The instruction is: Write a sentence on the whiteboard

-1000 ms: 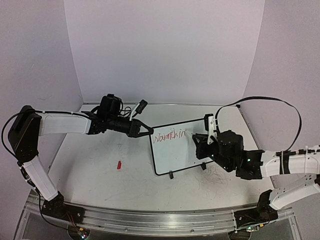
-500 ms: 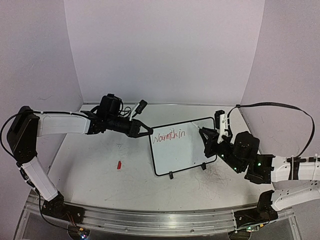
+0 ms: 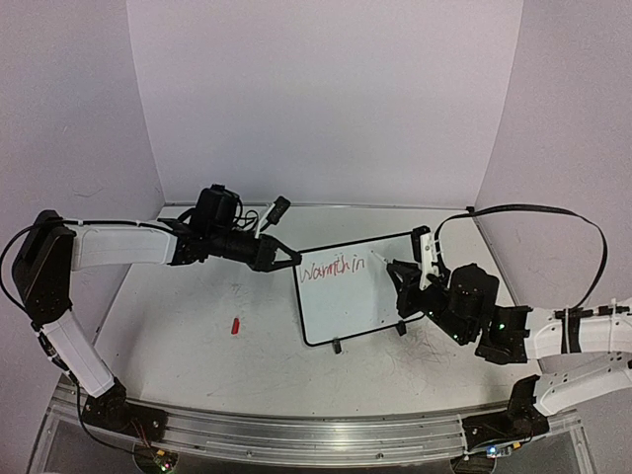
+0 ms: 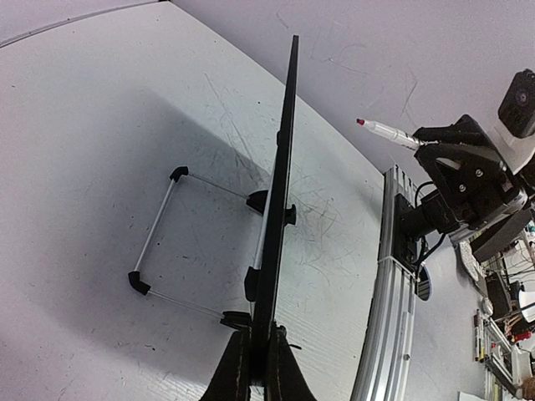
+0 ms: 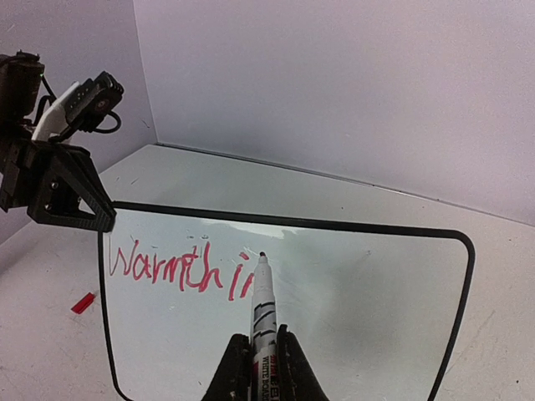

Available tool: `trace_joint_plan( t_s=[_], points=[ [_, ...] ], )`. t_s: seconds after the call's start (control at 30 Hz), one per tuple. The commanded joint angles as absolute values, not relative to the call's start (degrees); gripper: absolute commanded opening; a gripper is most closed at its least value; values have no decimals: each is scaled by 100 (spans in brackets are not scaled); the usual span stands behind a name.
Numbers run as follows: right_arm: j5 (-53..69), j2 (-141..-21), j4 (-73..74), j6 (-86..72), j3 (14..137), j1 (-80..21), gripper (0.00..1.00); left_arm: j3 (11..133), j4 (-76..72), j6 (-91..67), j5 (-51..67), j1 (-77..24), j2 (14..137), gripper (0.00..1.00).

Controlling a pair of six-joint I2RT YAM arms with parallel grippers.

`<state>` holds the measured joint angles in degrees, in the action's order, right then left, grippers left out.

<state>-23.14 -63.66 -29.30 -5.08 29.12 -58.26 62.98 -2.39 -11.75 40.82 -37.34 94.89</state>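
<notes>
showing a scuffed white bench (image 3: pixel 197 365) that fills the floor of the top view, with both arm bases at its near edge. reaching from the near left corner, up along the left edge and across toward the middle, with the left arm (image 3: pixel 118 245). reaching from the near right corner toward the middle with the right arm (image 3: pixel 583 331).

locating the whiteboard (image 3: pixel 346 306) near the bench centre, slightly toward the right edge. standing on its lower long edge on two black clip feet (image 3: pixel 338 346), written face turned toward the right arm. appearing edge-on and close to upright in the left wrist view.

clamping the left gripper (image 3: pixel 293 260) on the upper left corner of the board, with fingers (image 4: pixel 236 372) pressed together on either side of the thin black frame. clamping the right gripper (image 5: pixel 255 355) on a marker (image 5: pixel 262 305), jaws together on the barrel, tip aimed at the board.

reading the sentence (image 5: pixel 180 267) as about "warmth in": red handwriting, one line only, on the upper left part of the board. placing the marker tip just right of the last letter in the right wrist view. showing a clear gap between tip and board face in the left wrist view.

noting a small red piece (image 3: pixel 235 325) flat on the bench between the board and the left edge, well apart from both grippers, too small to identify.
</notes>
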Motion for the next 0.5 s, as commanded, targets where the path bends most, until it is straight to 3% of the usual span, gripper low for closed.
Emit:
trace_joint_plan(
  t_s=[0.0, 0.47],
  points=[
    [-2379, -6373, -3026, -440, 3040, -5813, 0, 6302, -211, -1078, 3942, -3683, 9248, 0],
    [-2649, -6289, -2866, -419, 2943, -5813, 0, 6352, -211, -1057, 3999, -3683, 9361, 0]
  ],
)
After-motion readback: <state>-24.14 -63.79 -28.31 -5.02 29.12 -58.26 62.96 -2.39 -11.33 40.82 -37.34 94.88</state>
